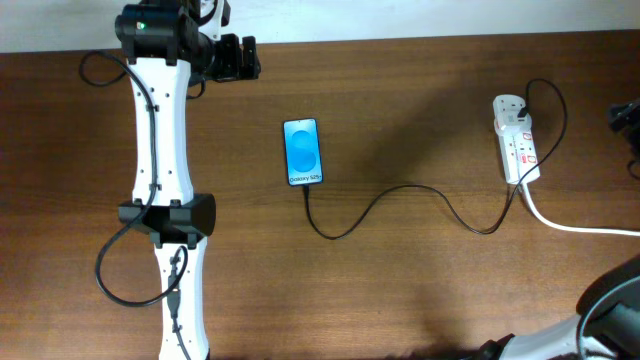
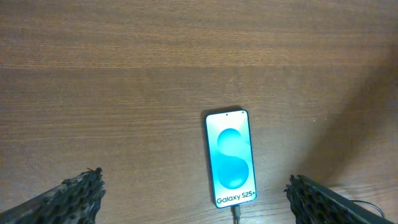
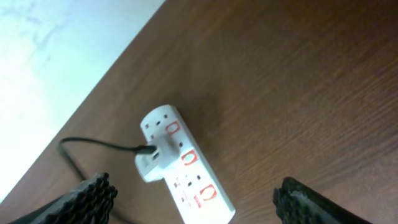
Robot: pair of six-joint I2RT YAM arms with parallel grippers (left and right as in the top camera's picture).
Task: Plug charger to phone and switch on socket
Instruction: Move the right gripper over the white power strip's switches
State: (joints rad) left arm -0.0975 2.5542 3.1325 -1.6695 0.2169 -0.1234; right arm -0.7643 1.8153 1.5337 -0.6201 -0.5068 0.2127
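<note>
**Brown wood all round, nothing gripped**

Dark brown wood-grain table [image 1: 400, 300] fills every view, with a pale surface [image 3: 50, 50] beyond its far edge in the right wrist view. The phone [image 1: 303, 152], a slim black-edged rectangle with a bright blue screen and dark "Galaxy S25" lettering, lies flat near mid-table, screen up, lettered end nearest the robot. The charger [image 1: 400, 190], a long thin black cable, meets the middle of that end. In the left wrist view its small dark tip [image 2: 236, 214] touches the phone's edge; whether it is fully seated I cannot tell. The cable snakes rightward over bare wood in loose curves, then loops up to a white plug block [image 3: 149, 163] seated in the socket [image 1: 517, 148]. This is a small white elongated power strip with red-marked switches, lying well apart from the phone toward the right side. The switch positions are too small to read. A thick white cord [image 1: 580, 225] leaves the strip's near end and runs off the right edge.

The left gripper [image 1: 235, 58] sits near the table's far edge, beyond and left of the phone. It is released, its black ridged fingers [image 2: 74, 196] wide apart and touching nothing. Its white left arm [image 1: 160, 150] stretches along the left side, trailing black robot cables [image 1: 110, 270].

The right gripper [image 3: 194, 183] is also released and grasping nothing. The socket shows between its spread fingers [image 3: 311, 199], clear of both. The charger's loop and the plug block crowd the strip's far end.
</note>
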